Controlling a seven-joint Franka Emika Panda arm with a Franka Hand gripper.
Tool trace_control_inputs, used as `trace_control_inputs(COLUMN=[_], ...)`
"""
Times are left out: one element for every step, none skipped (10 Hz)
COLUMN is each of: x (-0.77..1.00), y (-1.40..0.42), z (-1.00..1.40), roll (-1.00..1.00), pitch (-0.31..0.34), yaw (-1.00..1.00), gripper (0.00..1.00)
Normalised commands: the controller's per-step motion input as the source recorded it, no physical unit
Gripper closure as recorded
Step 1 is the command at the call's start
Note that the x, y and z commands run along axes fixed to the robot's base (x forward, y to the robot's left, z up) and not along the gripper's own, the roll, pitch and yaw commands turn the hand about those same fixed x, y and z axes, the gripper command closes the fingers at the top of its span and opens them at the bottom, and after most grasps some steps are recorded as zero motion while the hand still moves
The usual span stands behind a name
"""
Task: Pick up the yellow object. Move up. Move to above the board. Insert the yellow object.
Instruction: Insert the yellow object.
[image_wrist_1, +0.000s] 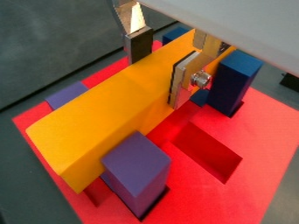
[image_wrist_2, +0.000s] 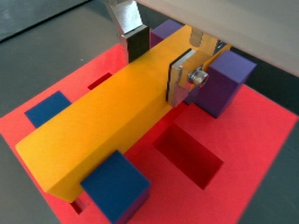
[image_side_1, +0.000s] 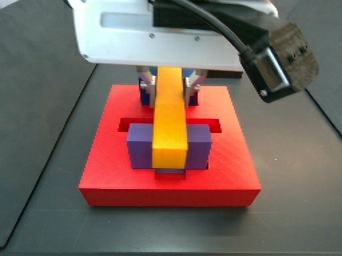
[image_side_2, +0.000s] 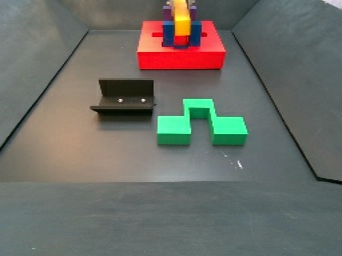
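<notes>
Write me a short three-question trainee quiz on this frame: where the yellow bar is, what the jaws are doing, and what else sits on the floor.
1. True or false: the yellow object lies between paired posts on the board.
2. Multiple choice: the gripper is A) open above the floor, B) shut on the yellow object over the board, C) out of view.
3. Fill in: off the board, beside the fixture, rests a ___ notched block.

Key: 1 true; in a side view the bar runs between the posts. 2 B; in both wrist views the jaws flank the bar and press against its sides. 3 green.
</notes>
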Motion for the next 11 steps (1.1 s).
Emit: trace_control_inputs(x=[0.27, 0.21, 0.09, 0.01, -0.02, -0.04, -0.03, 0.00, 0.00, 0.00, 0.00], y=[0.00, 0.00, -0.01, 0.00, 0.00, 0.00, 0.00, 0.00, 0.00, 0.00, 0.00], z=[-0.14, -0.18, -0.16, -0.18, -0.18, -0.17, -0.13, -0.13, -0.15, -0.20, -0.32], roll=[0.02, 0.06, 0.07, 0.10, 0.09, 0.02, 0.01, 0.00, 0.01, 0.05, 0.11], pitch=[0.019, 0.004, 0.000, 0.000, 0.000, 0.000, 0.000, 0.000, 0.000, 0.000, 0.000], yaw=[0.00, 0.00, 0.00, 0.00, 0.00, 0.00, 0.00, 0.00, 0.00, 0.00, 0.02], gripper=[1.00, 1.00, 1.00, 1.00, 1.00, 1.00, 1.00, 1.00, 1.00, 1.00, 1.00])
